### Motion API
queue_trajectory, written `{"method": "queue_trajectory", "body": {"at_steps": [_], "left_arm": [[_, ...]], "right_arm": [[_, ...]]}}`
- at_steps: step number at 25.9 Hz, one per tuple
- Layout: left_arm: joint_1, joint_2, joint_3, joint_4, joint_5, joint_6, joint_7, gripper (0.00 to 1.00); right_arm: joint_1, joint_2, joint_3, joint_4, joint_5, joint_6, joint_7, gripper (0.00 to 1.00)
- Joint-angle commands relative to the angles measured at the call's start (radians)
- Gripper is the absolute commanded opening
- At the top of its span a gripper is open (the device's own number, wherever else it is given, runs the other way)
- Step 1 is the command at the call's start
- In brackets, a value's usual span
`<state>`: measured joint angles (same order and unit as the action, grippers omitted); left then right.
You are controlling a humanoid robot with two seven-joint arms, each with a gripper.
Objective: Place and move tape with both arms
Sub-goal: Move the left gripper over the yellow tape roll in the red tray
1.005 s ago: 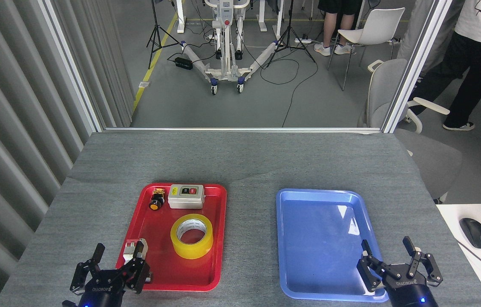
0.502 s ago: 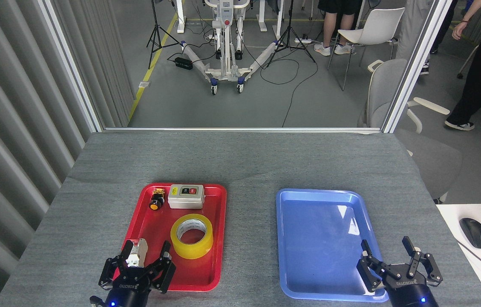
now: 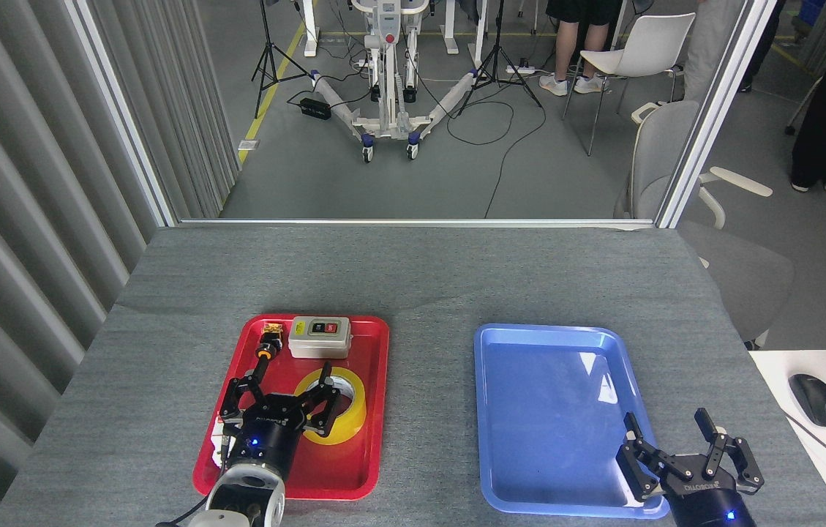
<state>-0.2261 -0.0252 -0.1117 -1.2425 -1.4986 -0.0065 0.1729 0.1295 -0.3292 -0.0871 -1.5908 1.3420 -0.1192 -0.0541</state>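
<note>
Tape (image 3: 347, 410), a yellow roll with a white core, is lying flat in the red tray (image 3: 376, 410), hole facing up, so no long axis is being offered; the grasp is judged to depend on which wall the fingers straddle. The left gripper (image 3: 288, 380) is being held over the tray with its fingers spread wide and nothing between them. One fingertip (image 3: 325, 372) is seen above the roll's far rim, beside the core opening; the other is reaching toward the small push button (image 3: 264, 350) at about 11 o'clock. From the gripper's centre the roll is lying at roughly 3 o'clock, partly covered by the gripper body. Whether any finger is touching the tape cannot be told from this view. The grey switch box (image 3: 320, 336) is sitting at 12 o'clock of the roll, just beside it. The right gripper (image 3: 685, 446) is being held open and empty at the near right corner of the blue tray (image 3: 515, 410), well apart from the roll. The left arm is clearly the nearer one. A shift toward 3 o'clock is judged necessary before closing.
</note>
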Motion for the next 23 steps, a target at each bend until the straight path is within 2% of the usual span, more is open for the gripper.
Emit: {"method": "queue_trajectory", "body": {"at_steps": [1,7,14,16,19,23], "left_arm": [[-0.052,-0.001,-0.020,0.038,0.006,0.040,-0.019,1.00],[-0.059,-0.001,-0.043,0.061,0.012,0.040,-0.056,1.00],[-0.118,-0.001,-0.071,0.118,0.017,0.043,-0.064,1.00],[-0.121,-0.001,-0.085,0.115,0.049,0.043,-0.082,1.00],[-0.137,-0.002,-0.083,0.084,0.090,0.043,-0.259,1.00],[-0.173,-0.001,-0.082,0.061,0.093,0.046,-0.639,1.00]], "right_arm": [[-0.001,-0.002,-0.002,0.000,-0.001,0.021,0.002,1.00],[-0.001,0.001,0.004,0.000,-0.003,0.046,0.002,1.00],[-0.004,0.010,0.004,0.003,-0.001,0.058,0.000,1.00],[-0.002,0.013,0.004,0.005,0.002,0.078,0.000,1.00],[-0.002,0.013,0.004,0.006,0.003,0.095,0.000,1.00],[-0.005,0.015,0.003,0.012,0.003,0.095,0.000,1.00]]}}
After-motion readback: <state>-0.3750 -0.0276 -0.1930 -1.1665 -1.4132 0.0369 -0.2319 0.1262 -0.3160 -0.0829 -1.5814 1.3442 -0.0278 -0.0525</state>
